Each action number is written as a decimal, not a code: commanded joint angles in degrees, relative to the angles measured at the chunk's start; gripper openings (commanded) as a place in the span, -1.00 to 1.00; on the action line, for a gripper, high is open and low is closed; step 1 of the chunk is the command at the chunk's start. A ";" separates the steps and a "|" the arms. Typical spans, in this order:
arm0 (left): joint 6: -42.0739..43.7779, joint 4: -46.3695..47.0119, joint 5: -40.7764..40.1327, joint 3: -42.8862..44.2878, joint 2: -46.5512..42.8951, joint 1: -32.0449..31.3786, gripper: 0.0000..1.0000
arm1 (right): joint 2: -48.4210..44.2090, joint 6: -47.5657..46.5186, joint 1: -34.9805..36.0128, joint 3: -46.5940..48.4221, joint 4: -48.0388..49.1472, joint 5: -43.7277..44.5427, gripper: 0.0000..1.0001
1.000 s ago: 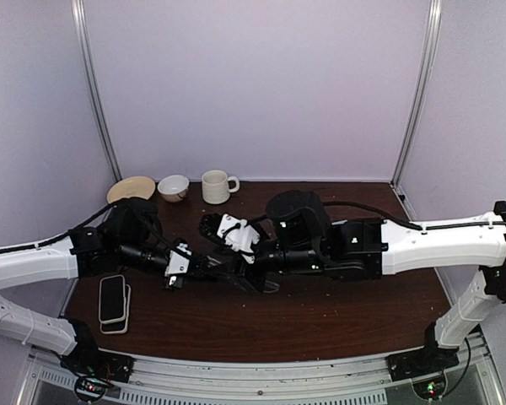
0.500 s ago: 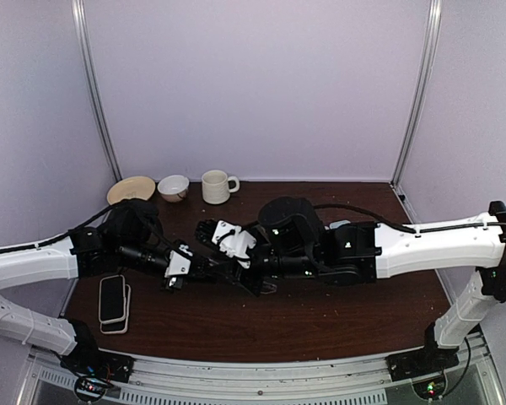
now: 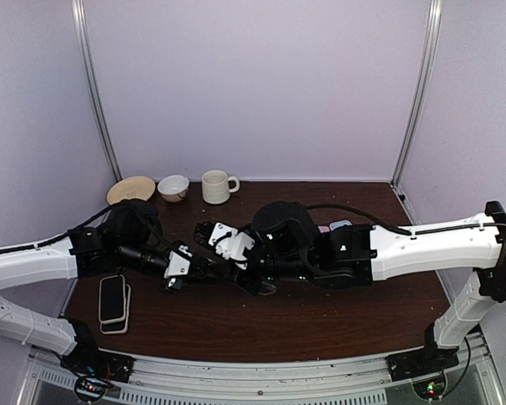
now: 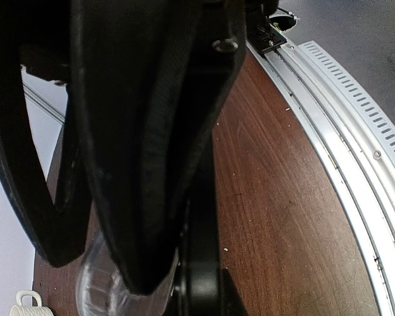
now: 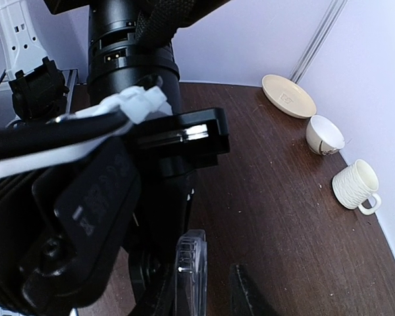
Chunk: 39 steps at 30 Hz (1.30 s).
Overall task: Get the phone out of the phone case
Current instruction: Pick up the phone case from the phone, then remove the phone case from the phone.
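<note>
While both arms meet in front of the mug (image 3: 218,186), over the middle of the counter (image 3: 337,325), we judge the job to be in its gripping stage. No view shows a phone inside the clear case.

The clear phone case (image 5: 191,260) stands on edge between the two end effectors, in front of the mug and slightly to its right. The left end effector (image 4: 99,270) is nearly closed. The clear rim shows right at its fingertips, so we take it to be pinching the case. The right end effector (image 5: 201,299) is partly closed, with a dark finger on either side of the rim. We cannot tell whether it presses the case or only brackets it.

We can see through the clear case, and no phone sits inside it. A phone (image 3: 112,299) lies flat to the near left of the mug, well apart from both end effectors.

By our reading, no phone is left to take out of this case. The right end effector still needs a firm hold.
</note>
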 commanded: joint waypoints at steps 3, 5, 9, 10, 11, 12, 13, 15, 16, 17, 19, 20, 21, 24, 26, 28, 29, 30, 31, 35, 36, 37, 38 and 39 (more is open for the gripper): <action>0.52 5.43 2.46 2.17 -2.10 -0.44 -1.00 | 0.68 -0.47 -0.29 1.20 -2.23 -1.02 -0.50; 0.54 5.43 2.00 2.19 -1.94 -0.44 -1.00 | 0.47 -0.58 -0.12 0.83 -2.29 -3.51 -0.51; 0.52 5.42 1.49 2.24 -2.13 -0.44 -1.00 | 0.47 -0.77 0.33 0.63 -2.83 -4.44 -0.57; 0.50 5.43 1.46 2.28 -2.17 -0.44 -1.00 | 0.58 -0.74 0.42 0.62 -3.10 -4.37 -0.60; 0.54 5.43 1.39 2.28 -2.18 -0.44 -1.00 | 0.69 -0.80 0.48 0.71 -3.40 -4.29 -0.61; 0.54 5.43 1.37 2.28 -2.25 -0.44 -1.00 | 0.81 -0.88 0.58 0.74 -3.55 -4.32 -0.64; 0.54 5.51 1.30 2.28 -2.25 -0.44 -1.00 | 0.90 -0.84 0.61 0.76 -3.79 -4.30 -0.66; 0.47 5.54 1.13 2.28 -2.18 -0.44 -1.00 | 1.05 -0.83 0.73 0.82 -4.11 -4.27 -0.69; 0.46 5.58 0.98 2.28 -2.22 -0.40 -1.00 | 1.09 -0.94 0.79 0.84 -4.28 -4.26 -0.69; 0.46 5.60 0.93 2.28 -2.20 -0.44 -1.00 | 1.21 -0.94 0.85 0.85 -4.36 -4.20 -0.70; 0.48 5.72 0.62 2.24 -2.34 -0.44 -1.00 | 1.19 -0.98 0.93 0.85 -4.54 -4.00 -0.72; 0.41 5.69 0.43 2.28 -2.34 -0.44 -1.00 | 1.19 -1.07 1.01 0.85 -4.55 -3.98 -0.73; 0.45 5.73 0.26 2.20 -2.41 -0.44 -1.00 | 1.19 -1.12 0.99 0.81 -4.68 -3.97 -0.74; 0.46 5.99 -0.32 2.11 -2.69 -0.44 -1.00 | 1.10 -1.10 1.15 0.71 -5.07 -3.52 -0.74; 0.46 6.15 -0.90 1.94 -2.94 -0.44 -1.00 | 0.89 -1.17 1.17 0.44 -5.08 -3.28 -0.74; 0.44 6.13 -1.68 1.92 -3.02 -0.39 -1.00 | 0.64 -1.17 1.34 0.25 -5.20 -3.18 -0.75; 0.45 6.14 -1.95 1.94 -2.97 -0.44 -1.00 | 0.49 -1.29 1.37 0.11 -5.25 -3.18 -0.75; 0.46 6.15 -2.17 2.00 -2.97 -0.42 -1.00 | 0.36 -1.29 1.37 0.00 -5.20 -3.18 -0.75; 0.41 6.21 -2.32 1.95 -2.97 -0.43 -1.00 | 0.25 -1.27 1.43 -0.17 -5.21 -3.18 -0.75; 0.69 6.07 -3.20 1.93 -3.12 -0.44 -1.00 | -0.31 -1.22 1.55 -1.08 -5.29 -3.18 -0.76; 0.75 6.09 -3.41 1.85 -3.12 -0.44 -1.00 | -0.47 -1.20 1.62 -1.38 -5.26 -3.18 -0.76; 0.78 6.12 -3.60 1.84 -3.18 -0.44 -1.00 | -0.62 -1.08 1.70 -1.66 -5.31 -3.18 -0.76; 0.80 6.18 -3.90 1.86 -3.23 -0.44 -1.00 | -0.84 -1.01 1.68 -2.01 -5.29 -3.18 -0.77; 0.81 6.15 -4.10 1.86 -3.25 -0.44 -1.00 | -1.02 -0.85 1.73 -2.32 -5.40 -3.18 -0.78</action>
